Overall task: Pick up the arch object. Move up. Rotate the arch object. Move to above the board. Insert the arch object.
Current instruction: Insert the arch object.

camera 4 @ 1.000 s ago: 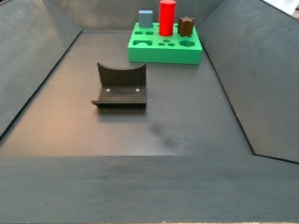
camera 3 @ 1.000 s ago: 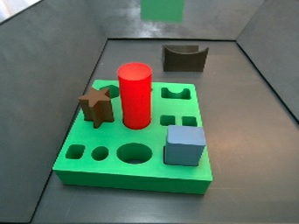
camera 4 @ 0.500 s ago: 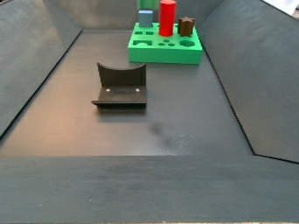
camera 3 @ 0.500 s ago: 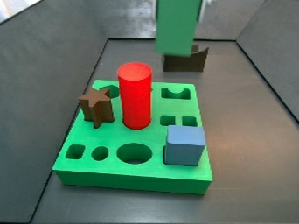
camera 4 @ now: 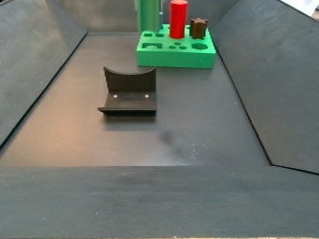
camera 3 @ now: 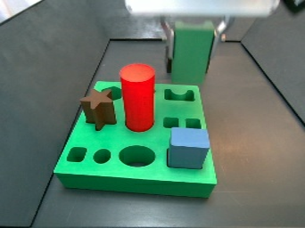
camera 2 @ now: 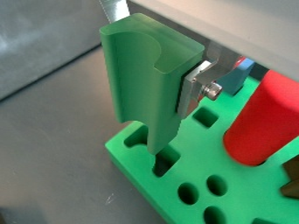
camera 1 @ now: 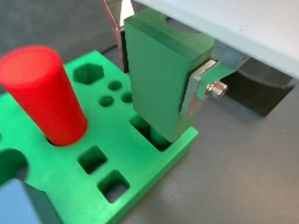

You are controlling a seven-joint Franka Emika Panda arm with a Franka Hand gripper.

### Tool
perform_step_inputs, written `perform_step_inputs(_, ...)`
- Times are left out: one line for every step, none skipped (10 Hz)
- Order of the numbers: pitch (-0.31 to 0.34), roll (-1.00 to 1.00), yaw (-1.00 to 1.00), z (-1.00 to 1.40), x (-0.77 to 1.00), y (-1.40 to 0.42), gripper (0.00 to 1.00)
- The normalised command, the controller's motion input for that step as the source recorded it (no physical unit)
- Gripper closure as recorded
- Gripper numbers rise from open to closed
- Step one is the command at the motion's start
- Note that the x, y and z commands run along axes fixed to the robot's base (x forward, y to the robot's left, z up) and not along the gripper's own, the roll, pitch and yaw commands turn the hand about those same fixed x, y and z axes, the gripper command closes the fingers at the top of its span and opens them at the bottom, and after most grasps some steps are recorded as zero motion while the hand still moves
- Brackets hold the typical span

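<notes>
The gripper was clamped on the arch object, which stood upright with its lower end at a slot near the board's edge; in both wrist views it was not clear how deep it sat. Beside the gripper stood the red cylinder, close but apart from it. In a side view the brown star piece and the blue cube were farther away. Beyond the board's edge the dark floor lay open.

Light: even and soft, faint shadows (no glare)
Focus: gripper body blurred in a side view
</notes>
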Motion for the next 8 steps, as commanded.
perform_step_inputs(-0.149,0.0,0.0,-0.47,-0.01,0.1,1.0)
perform_step_inputs(-0.171,-0.08,0.0,-0.41,-0.04,0.09,1.0)
perform_step_inputs(-0.114,-0.17,-0.01,-0.27,0.0,0.06,1.0)
perform_step_inputs(-0.099,-0.17,0.0,-0.19,-0.03,0.05,1.0)
perform_step_inputs(-0.11,-0.18,0.0,-0.14,-0.09,0.03,1.0)
perform_step_inputs(-0.111,-0.18,-0.02,-0.11,-0.21,0.06,1.0)
perform_step_inputs(-0.131,-0.16,-0.07,-0.01,-0.32,0.04,1.0)
perform_step_inputs(-0.149,-0.16,-0.13,0.0,-0.36,0.0,1.0)
